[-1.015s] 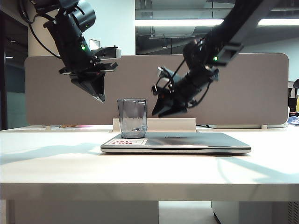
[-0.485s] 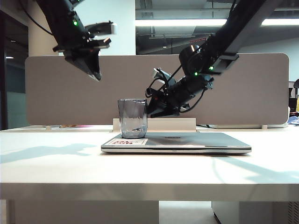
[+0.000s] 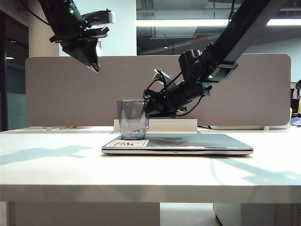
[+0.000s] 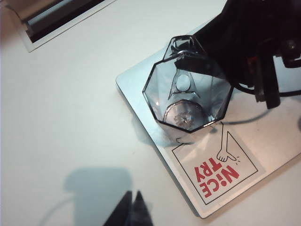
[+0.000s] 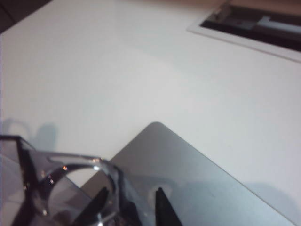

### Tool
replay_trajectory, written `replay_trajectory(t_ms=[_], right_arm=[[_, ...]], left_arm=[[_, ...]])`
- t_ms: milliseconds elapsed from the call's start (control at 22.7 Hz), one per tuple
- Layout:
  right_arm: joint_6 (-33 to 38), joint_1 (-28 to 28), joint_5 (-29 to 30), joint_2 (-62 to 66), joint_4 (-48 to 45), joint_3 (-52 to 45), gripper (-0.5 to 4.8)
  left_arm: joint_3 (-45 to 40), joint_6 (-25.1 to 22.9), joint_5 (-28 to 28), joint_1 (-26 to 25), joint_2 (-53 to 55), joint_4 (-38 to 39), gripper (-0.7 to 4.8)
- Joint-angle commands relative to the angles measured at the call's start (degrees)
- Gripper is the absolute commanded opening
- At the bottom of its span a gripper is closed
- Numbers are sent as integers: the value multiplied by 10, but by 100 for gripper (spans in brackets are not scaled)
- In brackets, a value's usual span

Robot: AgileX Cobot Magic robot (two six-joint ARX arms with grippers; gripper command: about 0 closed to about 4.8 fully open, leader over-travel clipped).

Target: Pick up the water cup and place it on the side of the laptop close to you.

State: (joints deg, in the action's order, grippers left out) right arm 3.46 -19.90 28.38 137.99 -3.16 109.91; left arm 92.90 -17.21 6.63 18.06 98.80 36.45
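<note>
The water cup point(image 3: 132, 119), smoky and see-through, stands upright on the left end of the closed silver laptop point(image 3: 188, 142). My right gripper point(image 3: 148, 106) is level with the cup's upper right side. In the right wrist view that gripper point(image 5: 131, 201) is open, and the cup's handle point(image 5: 112, 175) and wall stand between its two dark fingers. My left gripper point(image 3: 96, 67) hangs high above the table to the left of the cup, shut and empty point(image 4: 133, 203). From there I look down into the cup point(image 4: 188, 96), beside the laptop's white sticker with red print point(image 4: 215, 171).
A grey partition point(image 3: 61, 89) runs along the back of the white table point(image 3: 56, 165). A white stand point(image 3: 178, 125) sits just behind the laptop. A slot in the tabletop point(image 5: 256, 23) lies beyond the laptop.
The right gripper has moved to the left until its fingers reach the cup's handle side. The left arm has risen up and away. The cup has stayed in place.
</note>
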Motion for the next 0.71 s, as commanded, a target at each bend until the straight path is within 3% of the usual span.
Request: replay_trajectory(t_ms=[44,177,309,706], right_arm=[[11,-1,0,2,-19,3,145],[11,-1,0,5,-21,3,144],[11,-1,-2,8,-33,3,71],[26,-4,-4,8,-58,3,39]], left_arm=[[2,-4,0,0,-6,0,-6],[2,-4,0,1,-6,0,-6],[2,-4,0,0,-6,8,-6],[2,-4,0,0,-6,24,-6]])
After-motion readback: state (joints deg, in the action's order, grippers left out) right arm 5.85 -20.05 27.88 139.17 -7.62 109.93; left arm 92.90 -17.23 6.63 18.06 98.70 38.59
